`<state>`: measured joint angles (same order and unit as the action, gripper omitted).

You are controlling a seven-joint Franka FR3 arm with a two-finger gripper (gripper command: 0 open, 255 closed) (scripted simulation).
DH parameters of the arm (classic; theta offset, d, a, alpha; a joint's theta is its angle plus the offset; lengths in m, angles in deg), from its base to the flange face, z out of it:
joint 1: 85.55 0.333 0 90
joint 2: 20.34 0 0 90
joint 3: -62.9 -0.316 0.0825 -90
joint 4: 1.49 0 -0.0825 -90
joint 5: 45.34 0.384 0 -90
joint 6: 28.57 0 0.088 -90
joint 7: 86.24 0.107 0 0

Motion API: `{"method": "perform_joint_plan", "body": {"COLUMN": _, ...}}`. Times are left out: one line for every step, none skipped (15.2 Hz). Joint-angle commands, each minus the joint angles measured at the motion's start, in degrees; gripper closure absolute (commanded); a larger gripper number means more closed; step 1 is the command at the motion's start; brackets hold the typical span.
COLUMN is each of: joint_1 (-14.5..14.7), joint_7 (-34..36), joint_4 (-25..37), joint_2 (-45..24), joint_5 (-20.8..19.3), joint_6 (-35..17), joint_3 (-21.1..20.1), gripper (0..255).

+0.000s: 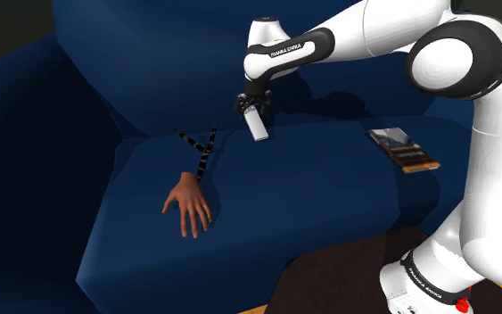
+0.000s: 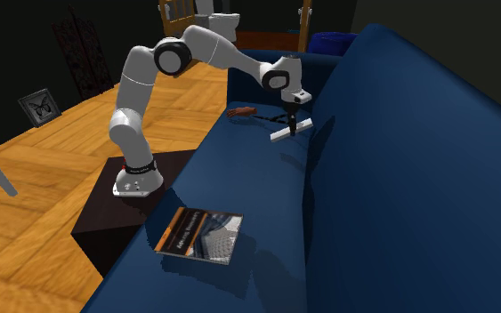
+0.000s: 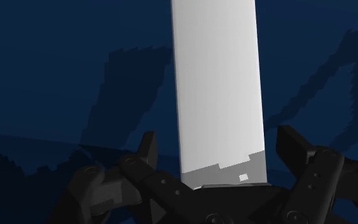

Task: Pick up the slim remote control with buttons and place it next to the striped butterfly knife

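The slim white remote (image 1: 257, 126) hangs tilted over the blue sofa seat (image 1: 329, 205), close to the backrest. It also shows as a pale bar (image 2: 291, 130) in the second exterior view. My gripper (image 1: 251, 104) holds its upper end. In the wrist view the remote (image 3: 217, 89) runs out between my fingers (image 3: 147, 149), and the gripper (image 3: 219, 143) is clasping it. The striped butterfly knife (image 1: 201, 152) lies spread in a Y shape a short way toward the shoulder view's left of the remote.
A model hand (image 1: 187, 203) lies on the seat just in front of the knife. A magazine (image 1: 403, 149) rests on the seat toward the shoulder view's right. The sofa backrest rises right behind the gripper. My stand (image 2: 124, 209) sits beside the sofa on a wooden floor.
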<state>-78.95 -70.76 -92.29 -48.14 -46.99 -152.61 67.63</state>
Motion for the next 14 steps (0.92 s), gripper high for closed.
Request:
{"method": "perform_joint_plan", "body": {"joint_1": -0.01, "joint_7": -0.01, "joint_4": 0.00, "joint_2": -0.02, "joint_5": 0.00, "joint_6": 0.02, "joint_3": 0.00, "gripper": 0}}
{"method": "perform_joint_plan", "body": {"joint_1": 0.10, "joint_7": 0.13, "joint_4": -0.26, "joint_2": 0.14, "joint_5": -0.04, "joint_6": -0.09, "joint_3": -0.01, "gripper": 0}}
{"method": "perform_joint_plan", "body": {"joint_1": 0.18, "joint_7": 0.16, "joint_4": 0.26, "joint_2": 1.07, "joint_5": -0.09, "joint_6": 1.37, "joint_3": 0.00, "gripper": 0}}
{"method": "perform_joint_plan", "body": {"joint_1": 0.27, "joint_7": 0.19, "joint_4": 0.87, "joint_2": 1.95, "joint_5": -0.14, "joint_6": 2.85, "joint_3": 0.01, "gripper": 0}}
{"method": "perform_joint_plan", "body": {"joint_1": 0.35, "joint_7": 0.21, "joint_4": 1.57, "joint_2": 2.77, "joint_5": -0.19, "joint_6": 4.37, "joint_3": 0.01, "gripper": 0}}
{"method": "perform_joint_plan", "body": {"joint_1": 0.41, "joint_7": 0.22, "joint_4": 2.18, "joint_2": 3.37, "joint_5": -0.22, "joint_6": 5.59, "joint_3": 0.02, "gripper": 0}}
{"method": "perform_joint_plan", "body": {"joint_1": 0.41, "joint_7": 0.22, "joint_4": 2.18, "joint_2": 3.37, "joint_5": -0.22, "joint_6": 5.59, "joint_3": 0.02, "gripper": 0}}
{"method": "perform_joint_plan", "body": {"joint_1": 0.41, "joint_7": 0.23, "joint_4": 2.17, "joint_2": 3.38, "joint_5": -0.22, "joint_6": 5.59, "joint_3": 0.02, "gripper": 0}}
{"method": "perform_joint_plan", "body": {"joint_1": 0.41, "joint_7": 0.23, "joint_4": 2.18, "joint_2": 3.37, "joint_5": -0.22, "joint_6": 5.59, "joint_3": 0.02, "gripper": 0}}
{"method": "perform_joint_plan", "body": {"joint_1": 0.41, "joint_7": 0.22, "joint_4": 2.18, "joint_2": 3.37, "joint_5": -0.22, "joint_6": 5.59, "joint_3": 0.02, "gripper": 0}}
{"method": "perform_joint_plan", "body": {"joint_1": 0.41, "joint_7": 0.22, "joint_4": 2.18, "joint_2": 3.37, "joint_5": -0.22, "joint_6": 5.59, "joint_3": 0.02, "gripper": 0}}
{"method": "perform_joint_plan", "body": {"joint_1": 0.41, "joint_7": 0.22, "joint_4": 2.18, "joint_2": 3.37, "joint_5": -0.22, "joint_6": 5.59, "joint_3": 0.02, "gripper": 0}}
{"method": "perform_joint_plan", "body": {"joint_1": 0.41, "joint_7": 0.22, "joint_4": 2.18, "joint_2": 3.37, "joint_5": -0.22, "joint_6": 5.59, "joint_3": 0.02, "gripper": 0}}
{"method": "perform_joint_plan", "body": {"joint_1": 0.41, "joint_7": 0.22, "joint_4": 2.18, "joint_2": 3.37, "joint_5": -0.22, "joint_6": 5.59, "joint_3": 0.02, "gripper": 0}}
